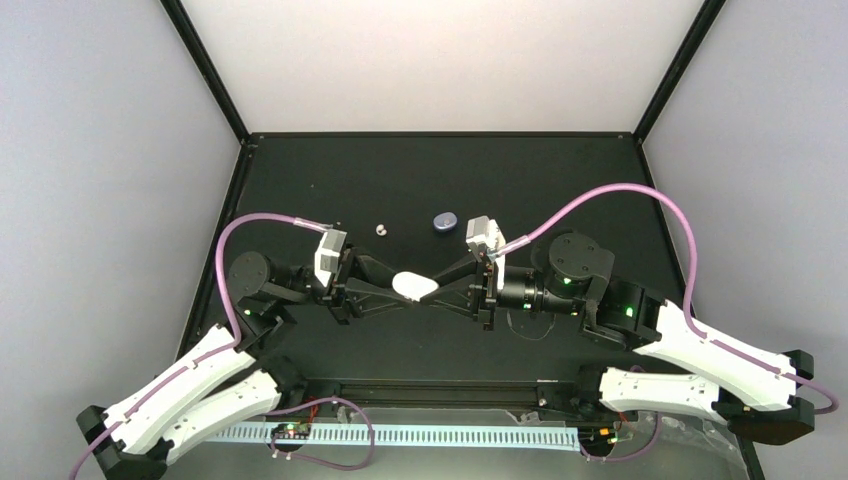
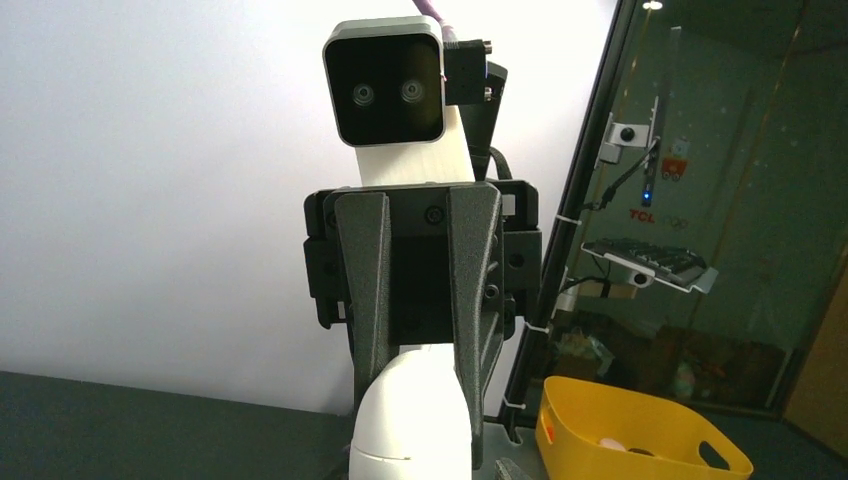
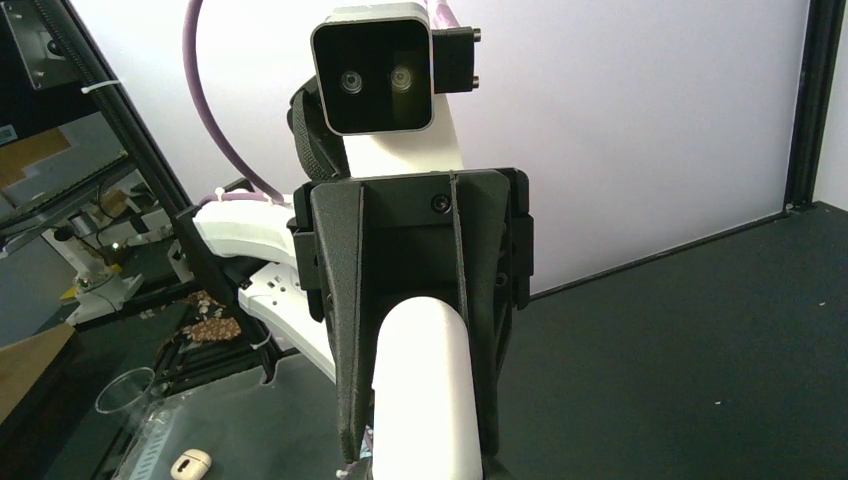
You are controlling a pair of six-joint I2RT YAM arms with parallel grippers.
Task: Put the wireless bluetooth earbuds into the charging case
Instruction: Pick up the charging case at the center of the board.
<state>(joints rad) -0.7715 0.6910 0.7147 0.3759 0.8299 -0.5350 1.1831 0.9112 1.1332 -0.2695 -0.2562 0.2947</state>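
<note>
Where it hangs, charging case runs left-right

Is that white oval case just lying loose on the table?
No, the white case is clamped from both ends, between the left fingers and the right fingers.

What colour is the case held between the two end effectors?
The charging case is white; clearest in the left wrist view.
</note>
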